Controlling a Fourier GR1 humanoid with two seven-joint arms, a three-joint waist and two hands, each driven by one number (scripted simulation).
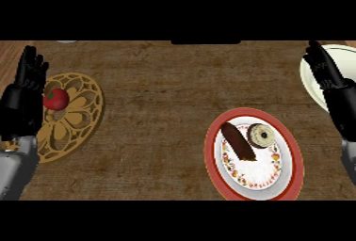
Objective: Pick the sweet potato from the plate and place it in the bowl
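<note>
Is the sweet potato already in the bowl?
No, the sweet potato lies on the red-rimmed plate beside a donut, while the bowl sits apart at the right edge.

— What do I have on the counter (160,94)?
— I see the plate (288,160) near the front right, the sweet potato (238,141) on it, left of a doughnut (262,135).
— And the bowl (313,70)?
— At the far right corner. Along my left edge, a tomato (56,99) rests on a trivet (76,117).
</note>
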